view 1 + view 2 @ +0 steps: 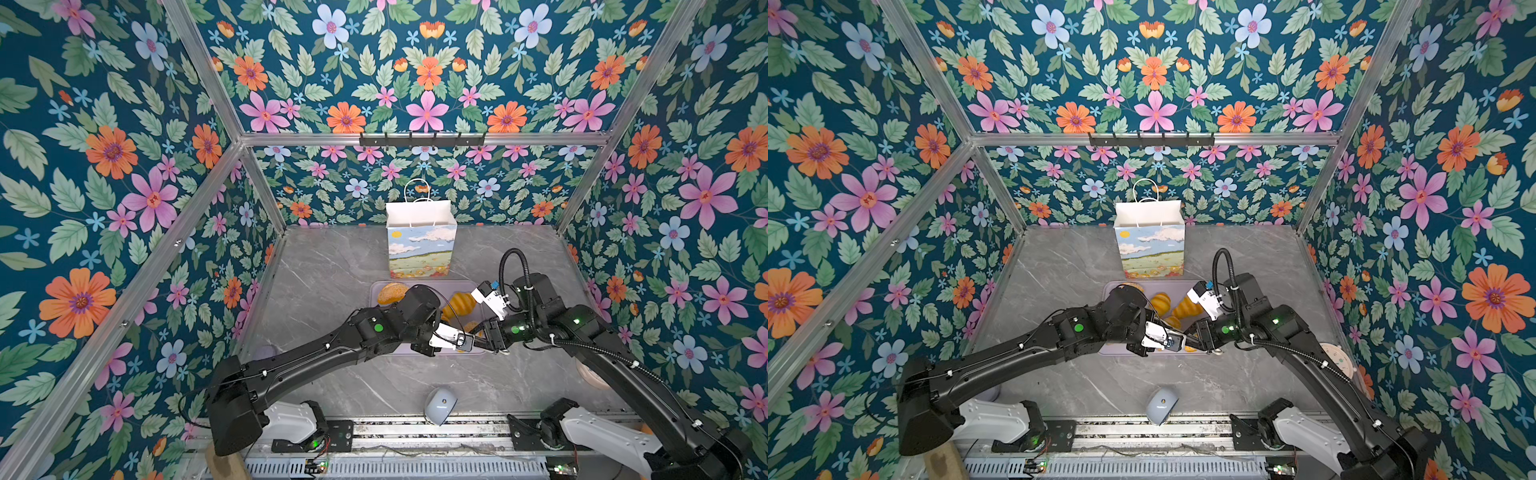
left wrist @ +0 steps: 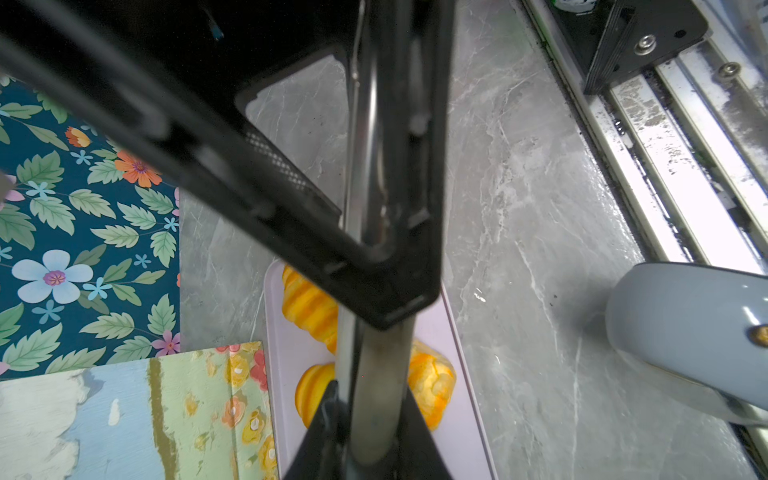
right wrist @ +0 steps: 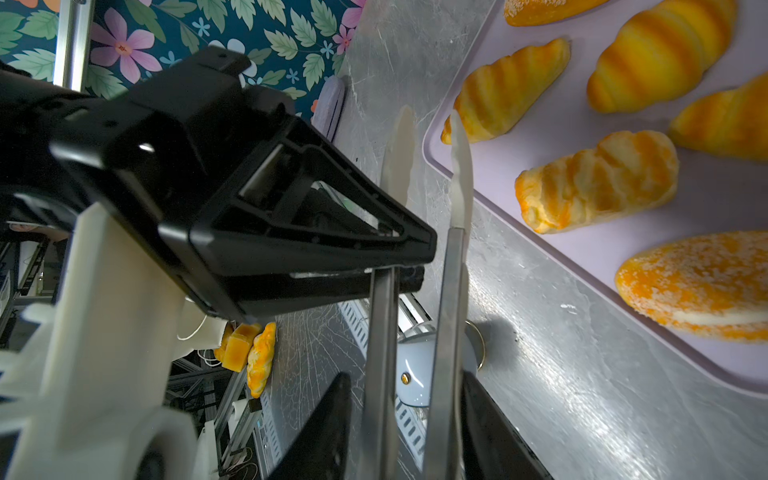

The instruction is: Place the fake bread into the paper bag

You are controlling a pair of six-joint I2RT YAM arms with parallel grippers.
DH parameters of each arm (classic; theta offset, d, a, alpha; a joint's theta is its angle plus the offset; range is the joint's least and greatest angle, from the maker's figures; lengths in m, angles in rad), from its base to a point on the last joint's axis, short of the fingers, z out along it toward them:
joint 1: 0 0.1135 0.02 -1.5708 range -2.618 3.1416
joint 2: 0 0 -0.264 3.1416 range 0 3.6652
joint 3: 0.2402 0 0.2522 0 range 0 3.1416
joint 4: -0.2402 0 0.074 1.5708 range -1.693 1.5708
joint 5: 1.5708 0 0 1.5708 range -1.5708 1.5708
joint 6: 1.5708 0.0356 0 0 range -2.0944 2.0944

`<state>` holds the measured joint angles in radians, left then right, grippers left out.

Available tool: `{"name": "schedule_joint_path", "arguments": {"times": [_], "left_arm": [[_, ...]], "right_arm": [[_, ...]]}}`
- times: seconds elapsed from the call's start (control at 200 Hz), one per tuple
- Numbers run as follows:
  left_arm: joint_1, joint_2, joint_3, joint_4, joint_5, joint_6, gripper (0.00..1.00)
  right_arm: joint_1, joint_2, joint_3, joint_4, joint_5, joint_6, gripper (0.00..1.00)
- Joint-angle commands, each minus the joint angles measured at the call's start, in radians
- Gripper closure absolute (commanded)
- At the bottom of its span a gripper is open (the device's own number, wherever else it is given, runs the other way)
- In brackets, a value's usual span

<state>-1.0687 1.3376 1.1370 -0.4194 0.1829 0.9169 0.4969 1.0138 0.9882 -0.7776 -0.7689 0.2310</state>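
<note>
Glossy golden-orange fake bread [image 3: 598,183]: six pieces (ridged croissants, ridged oval rolls, two speckled oval buns), all lying on the tray and held by neither pincer.
Pale lavender rectangular tray [image 3: 552,124]: in the middle of the tabletop, just on the near side of the bag.
Upright printed paper bag [image 1: 419,249]: blue sky, clouds, yellow sun and flowered field outside, white inside. Its mouth is open and its white cord handles are raised. It stands at the far middle of the tabletop.
Metal tongs with translucent white tips [image 3: 451,270]: held by the tray's near right corner, the two tips standing apart.
Left pincer [image 2: 370,399]: clamped together on the tongs' metal shaft, reaching in from the left to meet the right pincer.
Right pincer [image 3: 409,395]: black fingers closed on the two tong arms from either side, just beside the left pincer in both top views.
Grey marble-patterned tabletop [image 1: 332,270]: carries the tray and bag.
Pale blue-grey rounded mouse-shaped object [image 1: 440,405]: at the near edge, well apart from the tray.
</note>
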Motion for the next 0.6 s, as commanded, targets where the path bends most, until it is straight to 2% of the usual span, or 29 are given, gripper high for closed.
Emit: {"name": "schedule_joint_path", "arguments": {"times": [0.0, 0.595], "left_arm": [[0.016, -0.001, 0.018, 0.111, -0.132, -0.080, 0.88], [0.024, 0.002, 0.038, 0.094, -0.160, -0.029, 0.90]], "right_arm": [[0.005, 0.004, 0.005, -0.087, -0.116, -0.037, 0.58], [0.005, 0.030, 0.002, -0.073, -0.155, -0.013, 0.59]]}}
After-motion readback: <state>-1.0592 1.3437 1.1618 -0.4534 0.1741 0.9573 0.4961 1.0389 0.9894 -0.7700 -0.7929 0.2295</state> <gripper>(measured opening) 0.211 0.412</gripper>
